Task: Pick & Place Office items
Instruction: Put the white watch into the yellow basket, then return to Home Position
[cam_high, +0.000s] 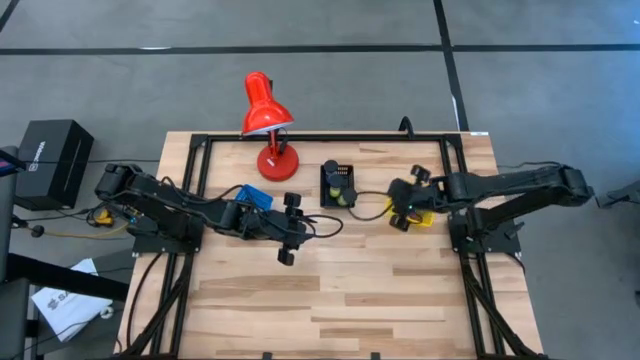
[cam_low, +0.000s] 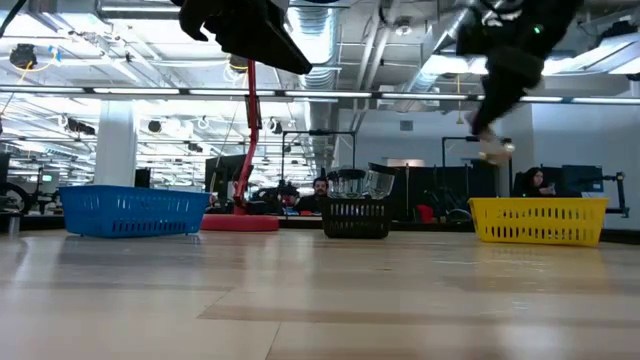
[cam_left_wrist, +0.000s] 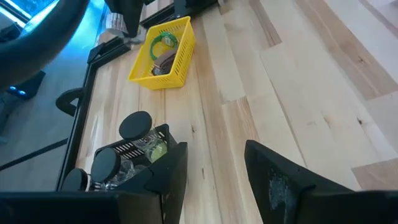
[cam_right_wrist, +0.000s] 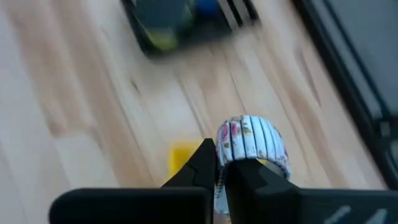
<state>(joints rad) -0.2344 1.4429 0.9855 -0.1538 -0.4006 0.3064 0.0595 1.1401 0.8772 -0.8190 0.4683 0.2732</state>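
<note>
My right gripper (cam_right_wrist: 221, 160) is shut on a white ribbed ring with a floral print (cam_right_wrist: 252, 142). It hangs in the air over the yellow bin (cam_high: 424, 219), seen in the low view as a pale thing (cam_low: 492, 148) under the arm. My left gripper (cam_left_wrist: 214, 180) stands open in the air mid-table (cam_high: 289, 228), with nothing between its fingers. The yellow bin (cam_left_wrist: 163, 53) holds a green ring and a brown block. The black bin (cam_left_wrist: 134, 155) holds clear jars with round black lids. My right gripper pinches the ring's wall (cam_right_wrist: 219, 149) between its two fingertips, one finger seemingly inside the ring and one outside. The fingers slant downward. The ring stands up past the fingertips, lifted clear of the table and of the bin.
A red desk lamp (cam_high: 268, 125) stands at the far edge, its base beside the blue bin (cam_high: 255, 196). The black bin (cam_high: 337, 184) sits between the two arms. A black frame (cam_high: 200, 150) borders the table. The near half of the wood (cam_high: 330, 300) is bare.
</note>
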